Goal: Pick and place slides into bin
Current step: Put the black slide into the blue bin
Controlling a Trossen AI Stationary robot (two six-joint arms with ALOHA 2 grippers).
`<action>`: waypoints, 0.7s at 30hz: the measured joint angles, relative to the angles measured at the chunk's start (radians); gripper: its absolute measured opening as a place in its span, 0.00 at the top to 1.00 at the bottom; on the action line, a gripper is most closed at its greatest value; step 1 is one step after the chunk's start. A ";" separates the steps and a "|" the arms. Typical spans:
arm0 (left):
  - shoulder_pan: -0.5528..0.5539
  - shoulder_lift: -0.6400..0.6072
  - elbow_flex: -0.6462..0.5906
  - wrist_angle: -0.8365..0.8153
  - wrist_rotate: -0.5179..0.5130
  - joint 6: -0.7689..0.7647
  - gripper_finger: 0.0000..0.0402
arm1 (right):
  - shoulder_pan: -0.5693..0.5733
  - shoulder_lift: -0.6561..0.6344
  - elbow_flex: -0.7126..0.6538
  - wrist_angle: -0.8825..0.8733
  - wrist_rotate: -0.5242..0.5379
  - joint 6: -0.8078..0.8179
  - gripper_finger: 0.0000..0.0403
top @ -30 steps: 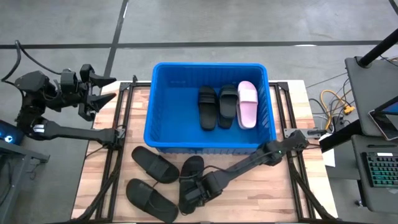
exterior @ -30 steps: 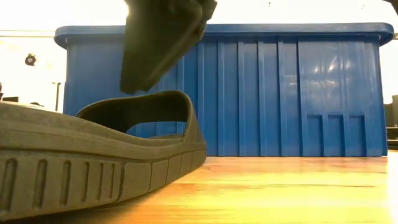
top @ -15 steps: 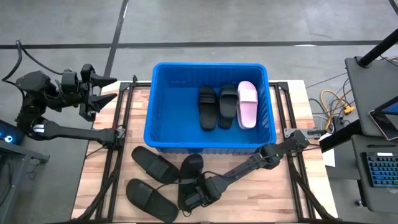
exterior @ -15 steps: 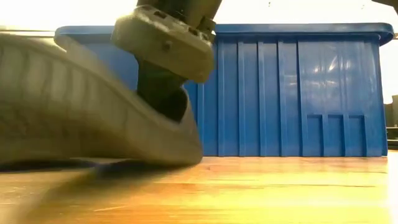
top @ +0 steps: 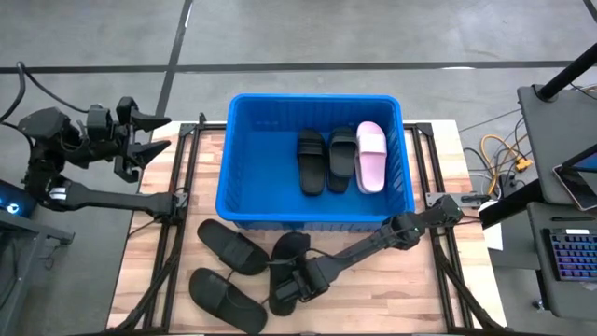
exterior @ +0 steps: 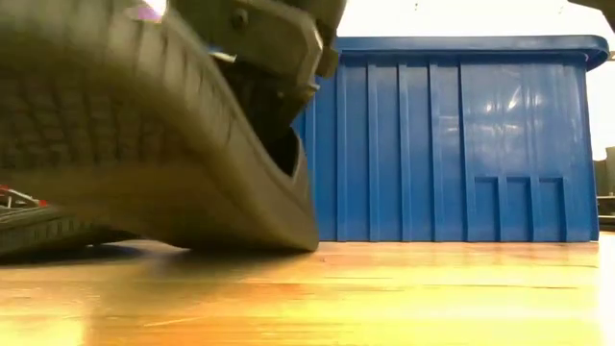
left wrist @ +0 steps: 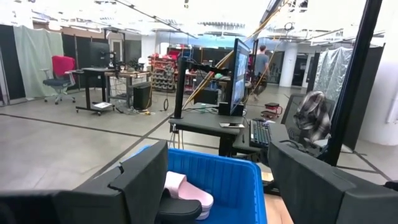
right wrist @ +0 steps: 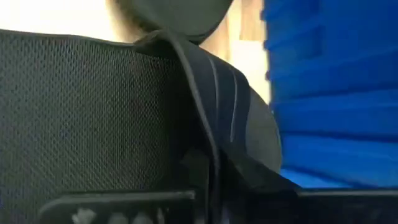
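Wooden table (top: 438,280) with blue bin (top: 244,201) on it. Right gripper (top: 291,285) clamped on black slide (top: 287,250), lifting it beside two others. Left gripper (top: 140,138) spread, idle.

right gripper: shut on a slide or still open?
Shut: the right gripper pinches a black slide, whose sole tilts up off the table.

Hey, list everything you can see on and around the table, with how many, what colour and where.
bin: one, bright blue, middle of the table's far half.
slides in the bin: three; two black, one pale pink, side by side at its right.
slides on the table: three, black, in front of the bin; two lie loose, the third is gripped.
table: one, pale wood.
keyboard: one, dark, right of the table.
left pincer: open, held off the table's far left corner.
right pincer: shut on the third black slide.
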 joint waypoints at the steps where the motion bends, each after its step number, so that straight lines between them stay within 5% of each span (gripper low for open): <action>1: 0.000 -0.003 0.000 -0.001 0.000 0.000 0.35 | 0.000 -0.004 0.005 -0.010 -0.013 0.007 0.96; 10: 0.000 -0.025 0.000 -0.002 0.000 0.000 0.35 | -0.009 -0.162 0.004 0.008 -0.142 0.011 0.97; 21: 0.000 -0.033 0.000 -0.004 0.001 -0.002 0.35 | -0.094 -0.415 0.005 0.335 -0.196 0.021 0.97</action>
